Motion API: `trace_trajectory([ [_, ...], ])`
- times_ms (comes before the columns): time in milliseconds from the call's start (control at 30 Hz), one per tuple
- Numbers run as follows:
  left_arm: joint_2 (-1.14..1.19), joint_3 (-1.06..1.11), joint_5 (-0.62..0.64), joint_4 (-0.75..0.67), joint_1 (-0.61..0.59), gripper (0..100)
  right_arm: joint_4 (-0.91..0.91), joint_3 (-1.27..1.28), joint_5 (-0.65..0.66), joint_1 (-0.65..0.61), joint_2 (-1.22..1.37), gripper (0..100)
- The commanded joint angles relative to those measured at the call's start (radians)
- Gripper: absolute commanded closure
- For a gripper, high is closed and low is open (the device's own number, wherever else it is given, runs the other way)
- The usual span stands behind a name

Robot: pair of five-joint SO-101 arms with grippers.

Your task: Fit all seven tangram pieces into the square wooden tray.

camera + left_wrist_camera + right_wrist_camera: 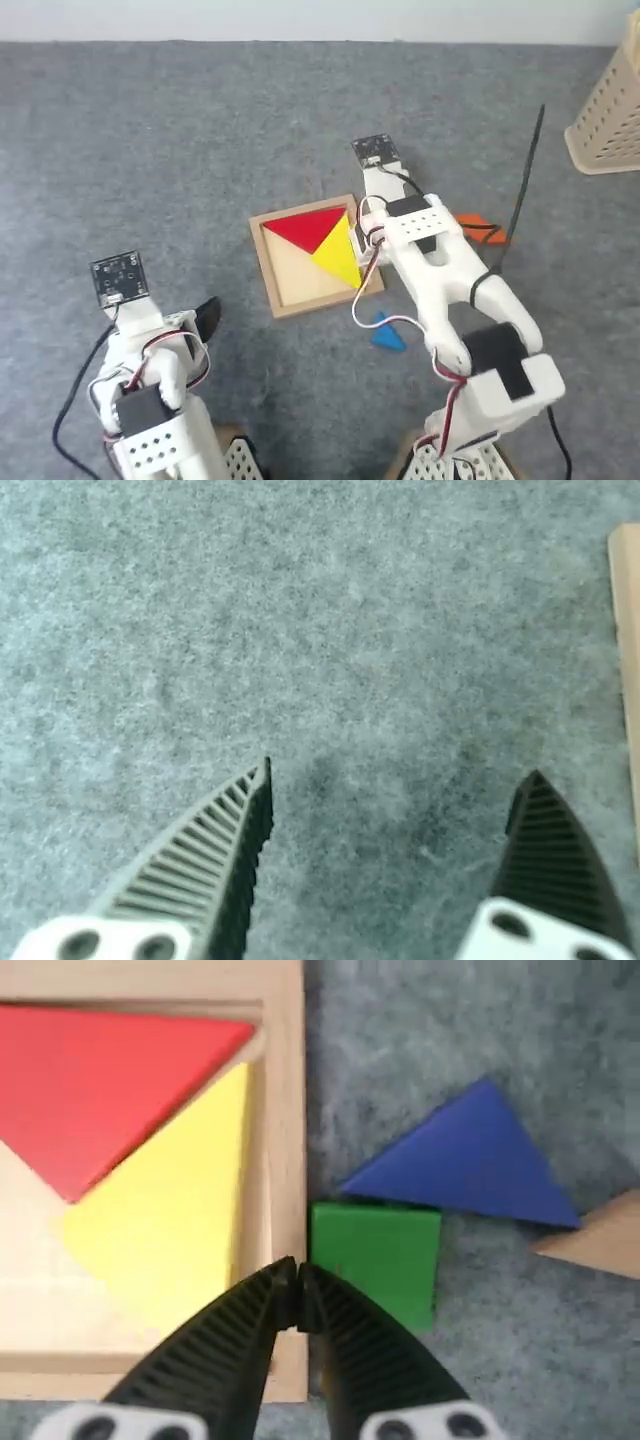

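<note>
Filling the square wooden tray [266,268] is judged barely begun: only the red triangle [305,228] and yellow triangle [339,258] are seated. The right gripper [297,1295] is closed on nothing above the tray's rim, beside the green square [378,1252], probably to be grasped next, though crowded by the blue triangle [470,1163]; the left gripper [400,772] is open over bare tabletop [300,600].

Tray [320,306] at the middle of the table [150,150], far triangle [312,228] and right-hand triangle [340,260] touching inside it, loose triangle [385,335] just near its right corner, basket [610,110] far right.
</note>
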Motion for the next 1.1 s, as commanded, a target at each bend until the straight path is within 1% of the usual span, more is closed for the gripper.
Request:
trace_trajectory([
  [0,-0.012,-0.013,-0.002,-0.002,0.002,65,0.022,-0.021,-0.002,-0.082,-0.127,99.1],
  [100,-0.012,-0.013,-0.002,-0.002,0.002,65,0.012,-0.021,0.000,-0.142,-0.111,99.1],
  [200,-0.012,-0.013,-0.002,-0.002,0.002,65,-0.016,-0.025,0.051,-0.156,-0.042,99.1],
  [367,-0.012,-0.013,-0.002,-0.002,0.002,65,-0.038,-0.055,0.057,-0.111,0.061,99.1],
  [467,-0.012,-0.013,-0.002,-0.002,0.002,65,-0.035,-0.086,0.057,-0.068,0.094,99.1],
  [600,-0.012,-0.013,-0.002,-0.002,0.002,65,-0.036,-0.098,0.058,-0.045,0.130,99.1],
  [800,-0.012,-0.013,-0.002,-0.002,0.002,65,0.041,-0.091,0.034,-0.044,0.133,99.1],
  [900,-0.012,-0.013,-0.002,-0.002,0.002,65,0.051,-0.089,0.003,-0.027,0.133,99.2],
  [1067,-0.012,-0.013,-0.002,-0.002,0.002,65,0.039,-0.021,0.000,-0.013,0.082,99.2],
])
